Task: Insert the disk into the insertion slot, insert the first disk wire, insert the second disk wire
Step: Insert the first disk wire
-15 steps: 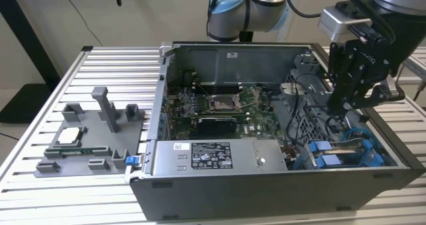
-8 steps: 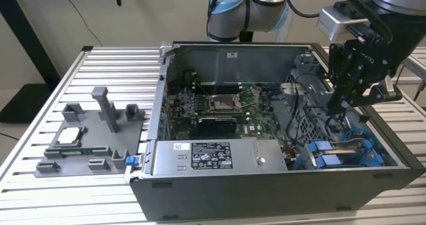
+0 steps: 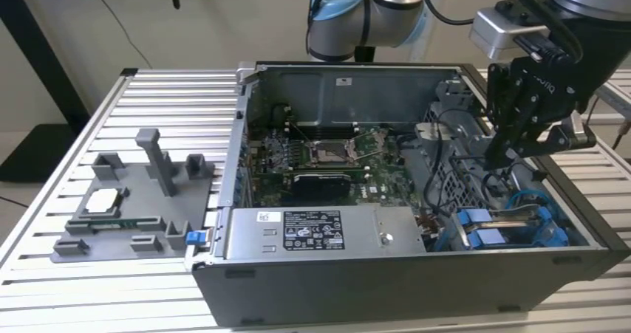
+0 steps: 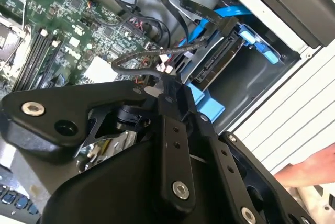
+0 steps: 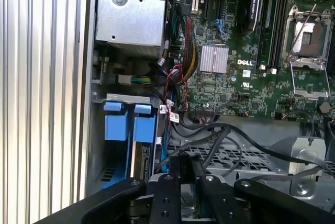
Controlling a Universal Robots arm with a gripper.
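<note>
Exterior view stands back, looking down at a slant into the open computer case (image 3: 394,274), both wrist views sit close above its inside, all three share the motherboard (image 3: 326,156) and the blue drive frames (image 5: 128,127).

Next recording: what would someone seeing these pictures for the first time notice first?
The open computer case on the slatted table stands out first, with its green circuit board exposed in the middle. At the exterior view's right, the black gripper reaches down into the case. In the second wrist view, the disk in its bright blue frame lies just beyond it.
</note>
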